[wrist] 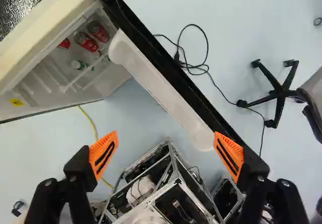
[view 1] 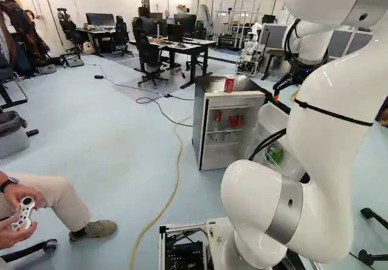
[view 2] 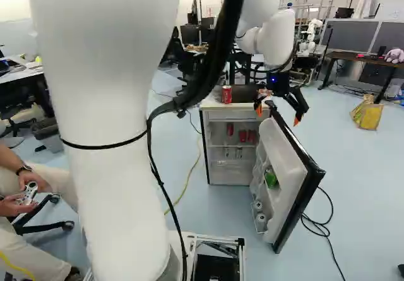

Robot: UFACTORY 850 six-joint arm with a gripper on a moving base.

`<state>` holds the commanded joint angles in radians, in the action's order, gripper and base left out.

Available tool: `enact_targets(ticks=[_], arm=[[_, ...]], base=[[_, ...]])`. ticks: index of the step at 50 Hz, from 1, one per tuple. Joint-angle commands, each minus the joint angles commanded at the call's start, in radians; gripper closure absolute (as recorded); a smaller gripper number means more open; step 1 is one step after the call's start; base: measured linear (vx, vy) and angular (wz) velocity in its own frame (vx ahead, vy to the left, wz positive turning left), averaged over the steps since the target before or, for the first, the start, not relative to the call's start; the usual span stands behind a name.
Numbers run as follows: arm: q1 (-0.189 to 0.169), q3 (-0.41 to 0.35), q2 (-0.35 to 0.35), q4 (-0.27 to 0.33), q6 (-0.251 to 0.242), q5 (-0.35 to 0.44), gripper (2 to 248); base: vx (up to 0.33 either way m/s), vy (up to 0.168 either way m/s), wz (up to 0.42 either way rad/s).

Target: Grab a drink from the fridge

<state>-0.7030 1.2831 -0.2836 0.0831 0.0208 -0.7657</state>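
In the right base view my gripper [view 2: 278, 113] hangs over the top of the open fridge door [view 2: 278, 143]; the wrist view shows the gripper [wrist: 165, 149] wide open, nothing held, one finger overlapping the door's free end. The small fridge [view 2: 228, 175] bears a red can [view 2: 226, 94] on its top. Inside, red cans [view 2: 243, 136] stand on a shelf, with silver cans [view 2: 226, 152] below. The door's racks hold a green can [view 2: 271, 179] and, lower down, pale cans [view 2: 260, 218]. From the wrist, red cans [wrist: 85, 41] and a green-topped item [wrist: 78, 65] show inside, ahead of one finger.
Black cables [view 2: 320, 225] lie beside the door, a yellow cable [view 1: 177, 174] left of the fridge. A seated person with a controller [view 1: 25, 214] is at the left of the left base view. Desks [view 1: 200, 47] and chairs stand behind; a yellow bag [view 2: 367, 113] is at the right.
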Motion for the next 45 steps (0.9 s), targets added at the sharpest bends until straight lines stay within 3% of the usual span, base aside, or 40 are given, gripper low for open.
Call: enact_targets(ticks=[45], arm=[[-0.101,0.167,-0.131,-0.211,0.000,-0.001,3]], base=[[0.000,0.000,0.000]])
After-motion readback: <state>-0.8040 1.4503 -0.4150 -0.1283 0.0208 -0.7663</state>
